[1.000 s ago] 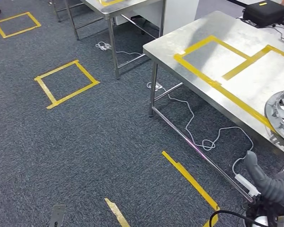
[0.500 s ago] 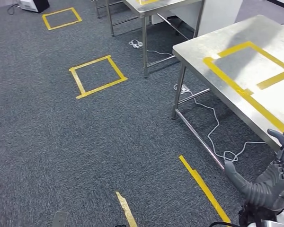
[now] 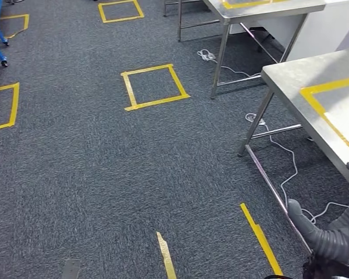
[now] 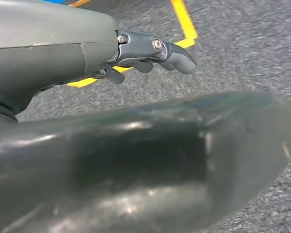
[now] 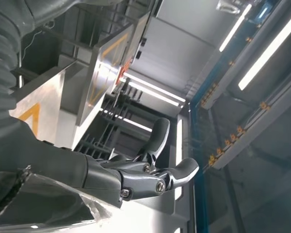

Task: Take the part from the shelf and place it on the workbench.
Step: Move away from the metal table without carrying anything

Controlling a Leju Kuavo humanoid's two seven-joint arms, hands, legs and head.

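While the worktop with its yellow tape outline lies off to the robot's right, the right hand hangs just off its near edge and is plainly the nearer one. Its fingers reach out straight with a silvery, ragged-edged surface by the wrist, though I cannot tell what it is, and the hand is empty. The left hand hangs over the carpet, loosely spread and holding nothing.

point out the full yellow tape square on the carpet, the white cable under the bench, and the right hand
yellow tape square [image 3: 130, 93], head view, its left strip
white cable [image 3: 290, 156], head view, mid-run on the carpet
right hand [image 3: 335, 232], head view, ribbed grey cover
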